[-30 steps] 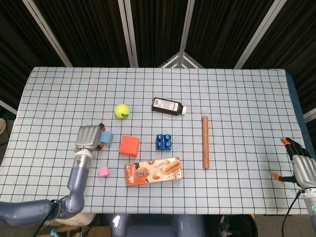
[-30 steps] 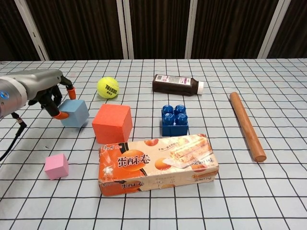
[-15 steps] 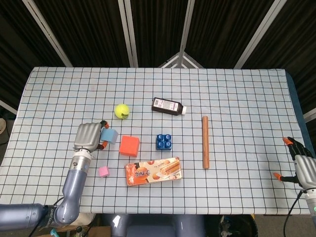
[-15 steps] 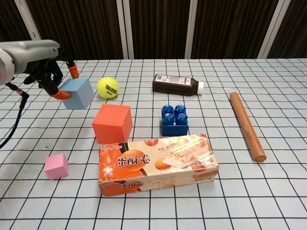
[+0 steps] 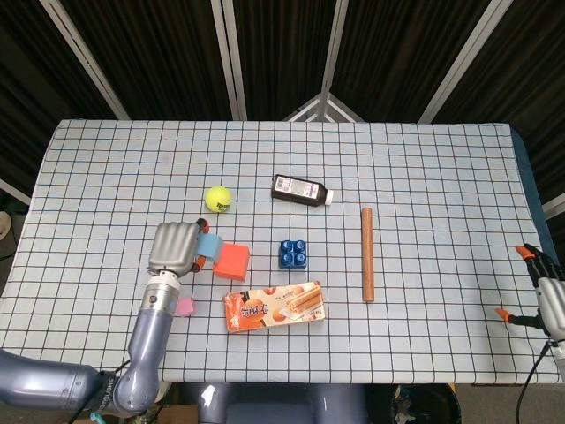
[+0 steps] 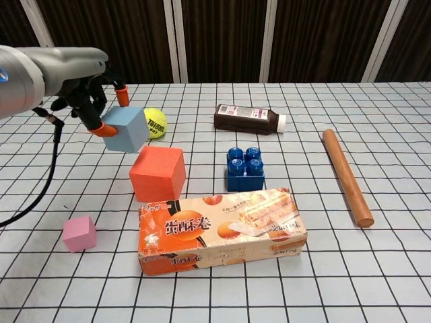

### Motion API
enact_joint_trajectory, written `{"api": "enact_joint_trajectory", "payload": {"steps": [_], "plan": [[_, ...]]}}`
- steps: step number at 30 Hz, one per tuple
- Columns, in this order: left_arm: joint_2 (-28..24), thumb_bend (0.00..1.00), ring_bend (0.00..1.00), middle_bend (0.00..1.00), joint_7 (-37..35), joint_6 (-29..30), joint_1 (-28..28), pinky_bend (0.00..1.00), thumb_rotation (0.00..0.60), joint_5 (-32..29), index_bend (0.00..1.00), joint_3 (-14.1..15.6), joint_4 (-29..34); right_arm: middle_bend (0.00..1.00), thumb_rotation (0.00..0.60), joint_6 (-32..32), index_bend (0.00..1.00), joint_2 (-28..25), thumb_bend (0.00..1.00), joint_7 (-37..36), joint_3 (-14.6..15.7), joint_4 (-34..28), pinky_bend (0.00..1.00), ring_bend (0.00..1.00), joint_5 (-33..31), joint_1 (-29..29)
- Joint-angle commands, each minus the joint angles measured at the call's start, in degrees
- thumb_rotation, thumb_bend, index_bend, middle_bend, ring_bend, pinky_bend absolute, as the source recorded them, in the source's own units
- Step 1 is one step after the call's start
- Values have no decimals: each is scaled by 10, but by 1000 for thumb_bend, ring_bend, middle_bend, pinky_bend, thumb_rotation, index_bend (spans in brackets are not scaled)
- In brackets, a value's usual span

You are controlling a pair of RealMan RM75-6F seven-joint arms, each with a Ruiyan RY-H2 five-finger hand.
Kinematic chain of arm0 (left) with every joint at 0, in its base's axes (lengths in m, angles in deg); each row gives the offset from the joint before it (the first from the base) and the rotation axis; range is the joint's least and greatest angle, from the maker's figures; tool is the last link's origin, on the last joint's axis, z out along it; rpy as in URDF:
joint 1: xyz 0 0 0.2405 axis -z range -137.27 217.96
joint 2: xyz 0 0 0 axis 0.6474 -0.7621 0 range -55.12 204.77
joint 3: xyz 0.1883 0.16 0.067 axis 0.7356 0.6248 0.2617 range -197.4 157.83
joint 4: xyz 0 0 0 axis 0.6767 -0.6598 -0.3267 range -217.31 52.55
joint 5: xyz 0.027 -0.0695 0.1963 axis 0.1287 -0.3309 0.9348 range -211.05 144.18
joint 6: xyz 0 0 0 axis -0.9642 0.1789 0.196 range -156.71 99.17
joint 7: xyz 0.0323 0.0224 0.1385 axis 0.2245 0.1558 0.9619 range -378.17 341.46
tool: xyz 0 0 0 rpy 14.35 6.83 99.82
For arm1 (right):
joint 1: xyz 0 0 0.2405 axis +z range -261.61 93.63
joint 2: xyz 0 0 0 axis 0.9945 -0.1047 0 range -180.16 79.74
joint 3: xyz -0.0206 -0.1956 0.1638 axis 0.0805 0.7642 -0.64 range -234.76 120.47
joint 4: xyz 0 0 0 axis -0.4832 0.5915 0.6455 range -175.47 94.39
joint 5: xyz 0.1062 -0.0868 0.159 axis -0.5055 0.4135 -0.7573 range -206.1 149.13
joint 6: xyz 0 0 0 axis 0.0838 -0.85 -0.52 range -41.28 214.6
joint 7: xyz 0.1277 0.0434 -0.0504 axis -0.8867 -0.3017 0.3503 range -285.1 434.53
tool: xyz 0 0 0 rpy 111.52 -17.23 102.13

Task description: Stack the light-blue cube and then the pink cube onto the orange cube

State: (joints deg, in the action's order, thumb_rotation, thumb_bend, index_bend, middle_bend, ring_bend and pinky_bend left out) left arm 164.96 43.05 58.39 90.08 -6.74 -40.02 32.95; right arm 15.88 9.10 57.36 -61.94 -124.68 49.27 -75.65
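While left hand [image 6: 91, 94] pinches light-blue cube [image 6: 126, 128] aloft, orange cube [image 6: 157, 173] just below, rightward.

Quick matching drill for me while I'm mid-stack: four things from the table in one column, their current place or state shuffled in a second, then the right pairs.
Things:
1. light-blue cube
2. pink cube
3. orange cube
4. right hand

Places or states:
A. on the table just behind the snack box, nothing on top
B. at the table's edge, away from every object, holding nothing
C. lifted off the table, held by the left hand
D. alone on the cloth near the front left

Pairs: 1-C, 2-D, 3-A, 4-B
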Motion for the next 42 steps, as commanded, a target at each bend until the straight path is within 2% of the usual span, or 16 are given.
{"api": "enact_joint_trajectory", "payload": {"steps": [1, 16, 30, 42], "plan": [[16, 351, 711, 755, 16, 15, 16, 795, 600, -12, 450, -5, -1, 42, 600, 0, 0, 0, 70, -5, 0, 2, 137, 55, 1, -1], [59, 351, 711, 755, 36, 41, 46, 795, 600, -28, 449, 2, -29, 42, 600, -1, 0, -3, 70, -24, 0, 13, 137, 54, 3, -4], [86, 351, 712, 756, 25, 28, 55, 795, 600, -30, 449, 6, -69, 42, 600, -13, 0, -2, 70, -22, -2, 11, 137, 54, 5, -9], [92, 351, 714, 757, 27, 39, 59, 796, 600, -21, 451, 5, -67, 42, 600, -13, 0, -2, 70, -19, -3, 9, 137, 54, 5, -9]]}}
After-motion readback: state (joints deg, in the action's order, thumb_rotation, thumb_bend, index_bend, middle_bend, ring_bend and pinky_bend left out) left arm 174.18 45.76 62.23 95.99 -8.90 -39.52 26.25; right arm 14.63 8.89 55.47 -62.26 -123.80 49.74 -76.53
